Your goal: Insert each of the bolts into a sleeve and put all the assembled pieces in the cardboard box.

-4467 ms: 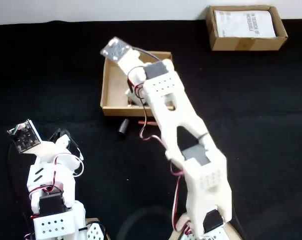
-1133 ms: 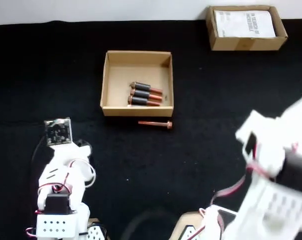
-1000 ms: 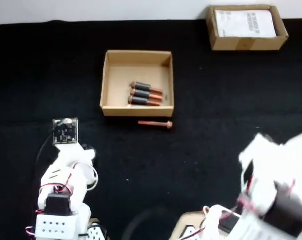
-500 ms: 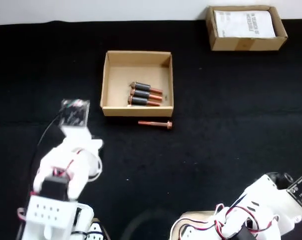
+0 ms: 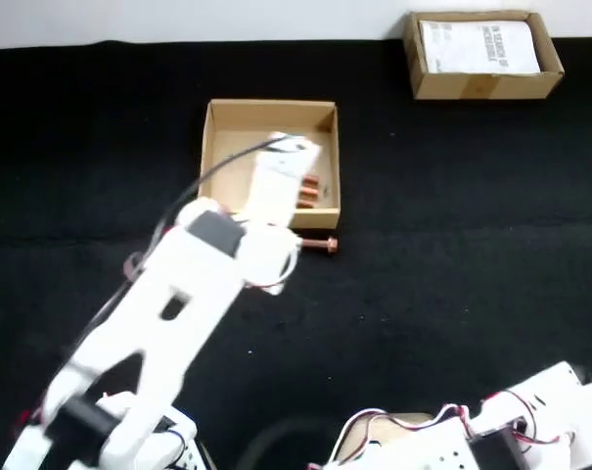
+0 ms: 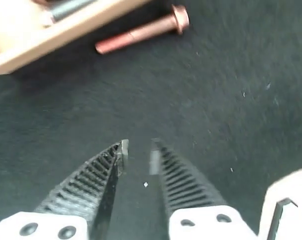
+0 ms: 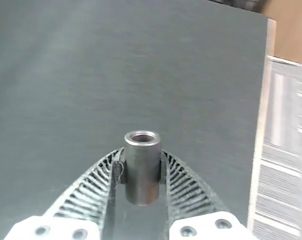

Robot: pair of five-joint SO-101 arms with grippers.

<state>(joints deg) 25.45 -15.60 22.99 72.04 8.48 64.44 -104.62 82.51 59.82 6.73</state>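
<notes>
**Bolt (image 6: 141, 33) just ahead of the left gripper (image 6: 138, 152)**

It lies beside the near wall of the cardboard box (image 5: 237, 127), parallel to it and crosswise to the slightly parted, empty fingers (image 6: 178, 170); a wrist turn looks needed. The right gripper (image 7: 140, 159), well apart, pinches a sleeve (image 7: 142, 172). Black cloth (image 5: 452, 225) all round; a second box (image 5: 481, 88) at the far corner.

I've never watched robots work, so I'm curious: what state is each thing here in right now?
Left pincer, open, empty, over the table.
Sleeve, gripped, nothing inside it.
Right pincer, shut on the sleeve.
Cardboard box, open, assembled pieces inside.
Bolt, loose on the table just outside the cardboard box.
Far box, open, printed sheet inside.
</notes>
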